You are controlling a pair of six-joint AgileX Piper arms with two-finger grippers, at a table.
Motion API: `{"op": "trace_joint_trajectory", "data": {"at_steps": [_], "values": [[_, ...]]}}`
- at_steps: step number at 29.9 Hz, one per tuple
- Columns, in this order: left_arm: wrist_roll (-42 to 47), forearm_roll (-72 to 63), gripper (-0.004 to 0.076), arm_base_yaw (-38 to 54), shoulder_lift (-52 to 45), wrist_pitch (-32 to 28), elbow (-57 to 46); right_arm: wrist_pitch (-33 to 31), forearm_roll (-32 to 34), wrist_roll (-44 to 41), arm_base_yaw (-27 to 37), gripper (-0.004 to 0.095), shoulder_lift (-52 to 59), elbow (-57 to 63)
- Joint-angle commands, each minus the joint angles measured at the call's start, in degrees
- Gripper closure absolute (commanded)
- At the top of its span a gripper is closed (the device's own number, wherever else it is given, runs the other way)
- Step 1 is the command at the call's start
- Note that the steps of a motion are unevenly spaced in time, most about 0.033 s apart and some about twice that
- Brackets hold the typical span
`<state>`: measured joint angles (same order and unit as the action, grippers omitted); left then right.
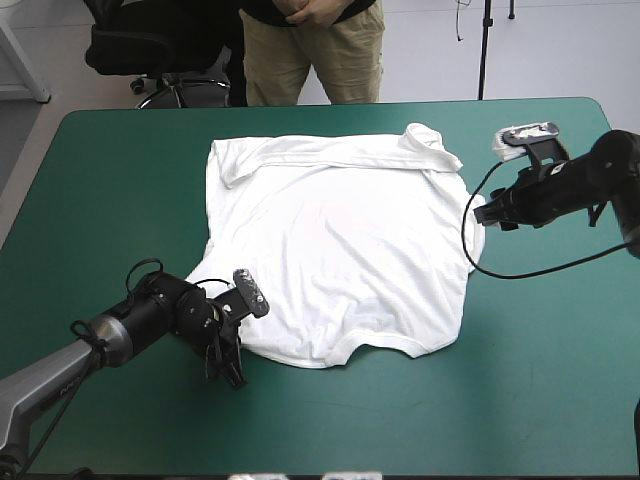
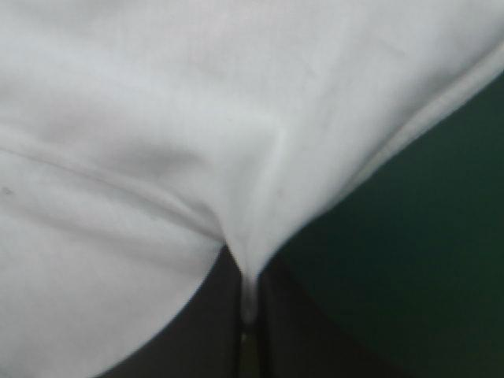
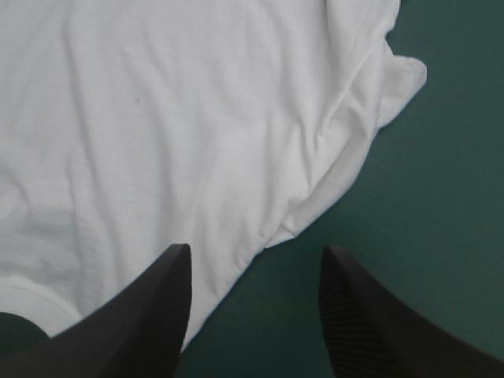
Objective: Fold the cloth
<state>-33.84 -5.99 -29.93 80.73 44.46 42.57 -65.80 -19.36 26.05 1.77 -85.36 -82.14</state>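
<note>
Teal-green table cover [image 1: 120, 160] carries the T-shirt [image 1: 340, 240], spread nearly flat at mid-table, with one end doubled over toward the far edge. Left gripper [image 2: 248, 324] pinches its near-left corner, likely to lift it for a fold. The right gripper [image 3: 257, 250], fingers apart, hovers well above the shirt's right-hand edge, seemingly ready to pinch.

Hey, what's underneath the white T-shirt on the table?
Only the teal-green cover shows around the T-shirt. The spread fabric hides whatever lies beneath it. The left gripper pinches its edge.
</note>
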Motion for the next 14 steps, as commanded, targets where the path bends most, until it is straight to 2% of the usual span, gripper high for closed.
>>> {"op": "trace_joint_trajectory", "data": {"at_steps": [1,8,14], "values": [[0.9,-2.9,0.0741,-0.4,0.5,-1.2,0.0,2.2,5.4,-3.6,-3.7,0.0439,-0.5,-1.3],[1.9,-2.9,0.0741,-0.4,0.5,-1.2,0.0,8.2,12.4,-8.4,-7.1,0.0427,-7.6,-1.3],[1.9,-2.9,0.0741,-0.4,0.5,-1.1,0.0,8.6,12.1,-9.2,-6.9,0.0416,-15.3,-1.3]]}}
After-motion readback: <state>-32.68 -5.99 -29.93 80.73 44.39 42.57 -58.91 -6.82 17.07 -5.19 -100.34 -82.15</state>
